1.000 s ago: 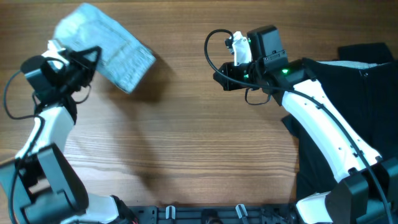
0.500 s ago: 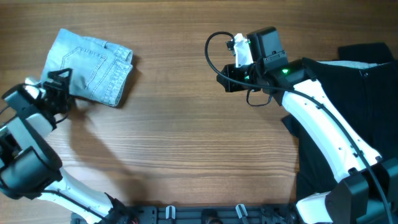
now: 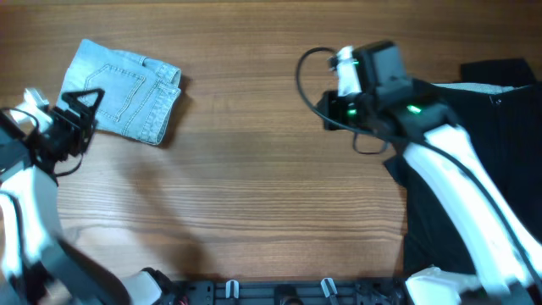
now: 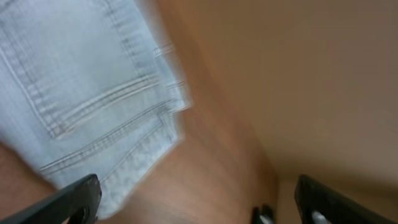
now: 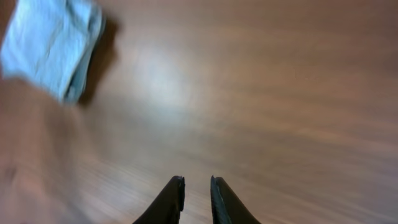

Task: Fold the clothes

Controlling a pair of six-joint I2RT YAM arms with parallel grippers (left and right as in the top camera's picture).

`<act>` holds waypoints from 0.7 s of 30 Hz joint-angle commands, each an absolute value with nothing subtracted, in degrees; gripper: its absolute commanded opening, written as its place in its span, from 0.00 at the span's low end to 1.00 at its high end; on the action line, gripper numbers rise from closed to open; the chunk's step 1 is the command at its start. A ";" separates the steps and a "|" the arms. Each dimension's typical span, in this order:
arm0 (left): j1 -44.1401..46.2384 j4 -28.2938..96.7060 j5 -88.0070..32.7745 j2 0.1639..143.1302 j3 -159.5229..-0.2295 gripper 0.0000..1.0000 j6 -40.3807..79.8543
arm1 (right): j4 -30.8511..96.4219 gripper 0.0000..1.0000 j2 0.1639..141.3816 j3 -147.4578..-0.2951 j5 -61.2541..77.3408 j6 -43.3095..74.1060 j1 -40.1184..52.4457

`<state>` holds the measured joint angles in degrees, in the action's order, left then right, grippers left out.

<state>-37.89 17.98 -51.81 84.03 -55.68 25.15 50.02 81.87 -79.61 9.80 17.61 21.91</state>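
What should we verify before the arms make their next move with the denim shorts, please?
1. Denim shorts folded: ok; a compact bundle lies flat at the far-left corner of the table.
2. Left claw free: ok; open, holding nothing.
3. Left claw clear of the fabric: cannot tell; it sits right at the shorts' edge.
4. Right claw empty: ok; nearly shut over bare table.
5. Right arm clear of the black garments: cannot tell; it overlaps them in the overhead view.
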 commanded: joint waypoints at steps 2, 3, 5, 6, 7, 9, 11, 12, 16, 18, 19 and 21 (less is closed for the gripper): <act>-29.71 35.29 -33.58 65.43 -65.56 1.00 7.01 | 51.09 0.28 69.14 -86.87 -2.59 19.46 21.89; -27.70 38.17 -30.87 63.09 -67.16 1.00 5.52 | 51.09 0.33 67.29 -87.13 -2.59 19.46 21.89; -23.59 42.59 -28.75 58.76 -69.63 1.00 3.29 | 51.55 0.46 62.52 -87.15 -2.59 19.25 21.89; -21.63 44.29 -28.75 56.80 -70.24 1.00 2.48 | 52.23 0.52 60.03 -87.15 -2.59 18.28 21.89; -20.27 45.52 -28.73 55.51 -70.30 1.00 1.87 | 52.84 0.61 58.35 -87.15 -2.59 16.95 21.89; -17.98 48.88 -26.74 53.47 -70.30 1.00 1.69 | 55.18 1.00 54.89 -87.15 -2.63 14.96 21.89; -16.53 52.40 -22.48 52.95 -70.30 1.00 1.72 | 57.08 0.99 52.60 -87.11 -2.63 14.98 21.89; -16.27 53.78 -20.16 52.99 -70.30 1.00 1.69 | 57.34 1.00 51.88 -87.11 -2.61 15.00 21.89; -16.25 56.75 -16.91 54.78 -70.30 1.00 1.83 | 58.02 1.00 50.89 -87.09 -2.59 15.16 21.89; -16.25 56.58 -17.04 55.92 -70.30 1.00 2.11 | 58.15 1.00 51.05 -86.98 -2.55 15.20 21.89; -16.25 56.66 -17.04 56.51 -70.30 1.00 2.11 | 58.15 1.00 51.20 -86.98 -2.57 15.20 21.89; -16.25 56.66 -17.04 57.58 -70.30 1.00 2.11 | 58.17 1.00 51.27 -86.89 -2.55 15.22 21.89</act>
<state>-16.53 56.62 -18.65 56.12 -70.43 3.05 57.93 51.16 -86.98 -1.56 16.16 21.87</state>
